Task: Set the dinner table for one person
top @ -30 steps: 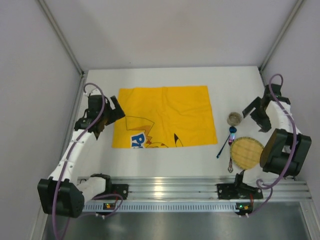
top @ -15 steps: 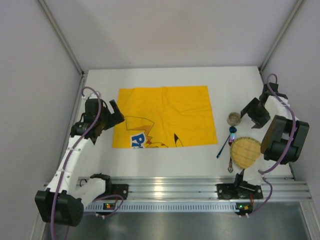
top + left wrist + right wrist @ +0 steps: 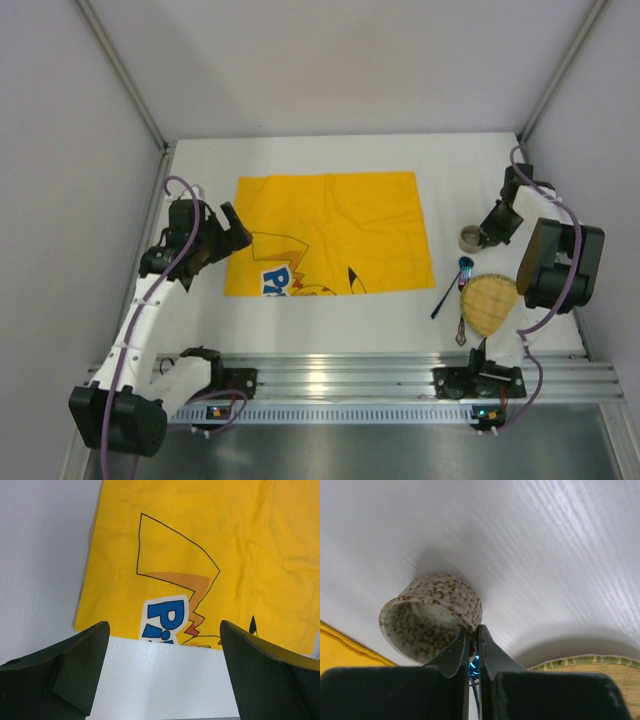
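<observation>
White and matte, the tabletop (image 3: 330, 160) fills the floor of the grey-walled cell, its silver rail (image 3: 340, 375) running along the near edge by the arm bases. On it lies a yellow cartoon-printed cloth (image 3: 340, 220), spread flat left of centre. Right of the cloth stands a speckled cup (image 3: 470, 238), and nearer the rail lie a blue-handled utensil (image 3: 450, 290), a spoon (image 3: 461, 325) and a round bamboo plate (image 3: 490, 303). The right pincer (image 3: 490, 235) is clenched on the cup's near wall, its fingers (image 3: 457, 652) almost meeting. The left pincer (image 3: 164, 626) hangs released, jaws wide, over the cloth's near left corner.
</observation>
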Motion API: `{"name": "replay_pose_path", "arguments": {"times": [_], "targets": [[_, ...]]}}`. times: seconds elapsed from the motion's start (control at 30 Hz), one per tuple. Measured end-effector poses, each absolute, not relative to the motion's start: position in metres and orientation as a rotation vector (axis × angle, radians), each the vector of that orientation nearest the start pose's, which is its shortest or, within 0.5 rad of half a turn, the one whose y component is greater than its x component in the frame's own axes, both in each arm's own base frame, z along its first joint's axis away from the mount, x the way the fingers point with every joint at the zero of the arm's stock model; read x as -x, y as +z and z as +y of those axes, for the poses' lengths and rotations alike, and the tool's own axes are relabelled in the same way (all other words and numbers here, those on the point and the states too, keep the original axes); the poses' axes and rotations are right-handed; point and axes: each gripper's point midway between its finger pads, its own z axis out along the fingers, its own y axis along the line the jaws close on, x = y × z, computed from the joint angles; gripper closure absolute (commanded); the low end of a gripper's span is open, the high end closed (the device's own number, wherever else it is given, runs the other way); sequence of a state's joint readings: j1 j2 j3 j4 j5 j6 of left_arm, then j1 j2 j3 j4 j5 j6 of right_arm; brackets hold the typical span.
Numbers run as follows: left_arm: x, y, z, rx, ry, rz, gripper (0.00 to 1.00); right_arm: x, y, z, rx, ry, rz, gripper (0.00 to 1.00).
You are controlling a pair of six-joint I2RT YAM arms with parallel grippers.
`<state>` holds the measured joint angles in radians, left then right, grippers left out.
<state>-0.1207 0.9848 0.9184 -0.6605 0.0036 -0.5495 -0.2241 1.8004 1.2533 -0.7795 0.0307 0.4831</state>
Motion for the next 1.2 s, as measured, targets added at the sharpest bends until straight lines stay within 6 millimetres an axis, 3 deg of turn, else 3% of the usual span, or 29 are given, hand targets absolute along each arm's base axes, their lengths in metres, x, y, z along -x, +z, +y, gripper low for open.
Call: {"name": "replay_pose_path", "arguments": {"times": [0.17, 0.3, 0.37, 0.43, 0.53, 0.6, 0.63, 0.73, 0.83, 0.9, 0.97, 1.03, 1.07, 1.1, 1.2], "targets": [[-0.278, 0.185, -0.064, 0.470, -0.395, 2.286, 0.07, -0.360, 0.071, -0.082, -1.006, -0.111, 2.635, 1.00], [-0.277, 0.179, -0.074, 0.446, -0.443, 2.324, 0.10, -0.409, 0.132, -0.082, -0.955, -0.096, 2.469, 1.00], [-0.277, 0.174, -0.079, 0.434, -0.460, 2.350, 0.10, -0.446, 0.175, -0.062, -0.865, -0.030, 2.368, 1.00], [-0.278, 0.170, -0.083, 0.424, -0.467, 2.374, 0.09, -0.480, 0.211, -0.026, -0.755, 0.064, 2.300, 1.00], [-0.281, 0.170, -0.089, 0.402, -0.478, 2.393, 0.01, -0.520, 0.238, 0.045, -0.584, 0.212, 2.257, 1.00], [-0.283, 0.174, -0.092, 0.384, -0.487, 2.393, 0.02, -0.539, 0.230, 0.090, -0.491, 0.280, 2.283, 1.00], [-0.284, 0.178, -0.093, 0.376, -0.488, 2.389, 0.02, -0.543, 0.216, 0.110, -0.456, 0.302, 2.316, 1.00], [-0.286, 0.189, -0.093, 0.363, -0.490, 2.373, 0.02, -0.541, 0.155, 0.144, -0.413, 0.301, 2.460, 1.00], [-0.285, 0.195, -0.092, 0.362, -0.480, 2.362, 0.02, -0.526, 0.092, 0.143, -0.430, 0.218, 2.622, 1.00], [-0.282, 0.196, -0.090, 0.366, -0.470, 2.363, 0.02, -0.516, 0.067, 0.136, -0.447, 0.168, 2.689, 1.00], [-0.279, 0.197, -0.088, 0.368, -0.461, 2.361, 0.02, -0.508, 0.053, 0.132, -0.457, 0.130, 2.733, 1.00], [-0.278, 0.197, -0.086, 0.367, -0.450, 2.359, 0.02, -0.509, 0.052, 0.130, -0.462, 0.130, 2.736, 1.00], [-0.277, 0.197, -0.085, 0.369, -0.444, 2.363, 0.02, -0.509, 0.053, 0.129, -0.461, 0.123, 2.732, 0.91], [-0.276, 0.196, -0.085, 0.369, -0.438, 2.367, 0.01, -0.510, 0.053, 0.129, -0.461, 0.123, 2.731, 0.57], [-0.274, 0.194, -0.083, 0.365, -0.424, 2.379, 0.02, -0.508, 0.052, 0.129, -0.464, 0.124, 2.736, 0.01]]}}
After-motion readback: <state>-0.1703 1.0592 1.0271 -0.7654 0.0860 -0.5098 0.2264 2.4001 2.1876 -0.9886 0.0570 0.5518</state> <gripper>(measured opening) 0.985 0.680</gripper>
